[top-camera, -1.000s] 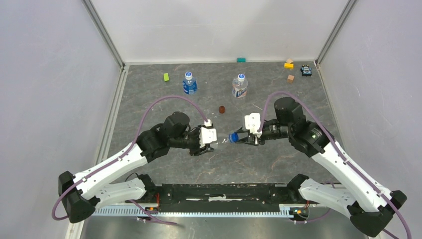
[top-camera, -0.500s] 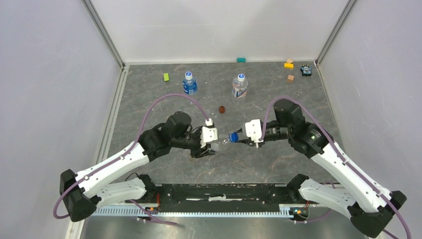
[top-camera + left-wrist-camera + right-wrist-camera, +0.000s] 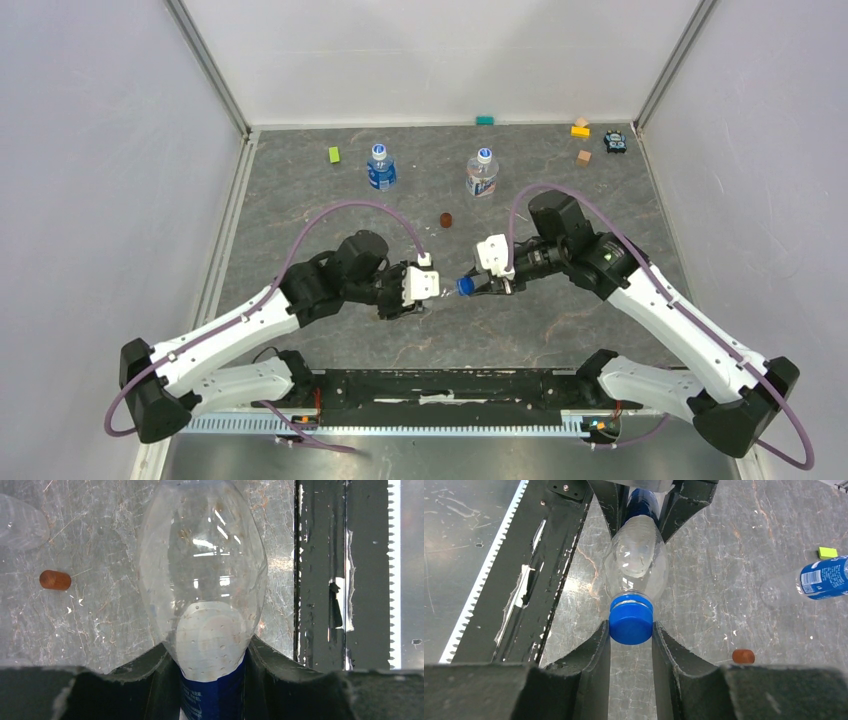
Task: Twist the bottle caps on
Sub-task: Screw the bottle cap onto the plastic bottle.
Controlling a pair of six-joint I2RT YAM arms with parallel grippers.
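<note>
My left gripper (image 3: 420, 290) is shut on a clear bottle (image 3: 202, 580), its fingers clamped on the blue-labelled body. The bottle is tilted above the table, its neck pointing up and right. A solid blue cap (image 3: 631, 622) sits on that neck, and my right gripper (image 3: 631, 630) is shut on the cap, a finger on either side. In the top view the cap (image 3: 466, 286) shows between the two grippers. Two more bottles (image 3: 380, 167) (image 3: 481, 172) stand upright at the back, each with a pale cap on top.
A dark red-brown disc (image 3: 446, 219) lies on the table behind the grippers. Toy blocks sit along the back: green (image 3: 334, 154), teal (image 3: 485, 120), yellow (image 3: 580, 130), tan (image 3: 584, 157). The black base rail (image 3: 430, 385) runs along the near edge.
Both grippers have drifted slightly toward the near edge with the bottle and cap between them. The right wrist has moved left and turned. Both grips are unchanged.
</note>
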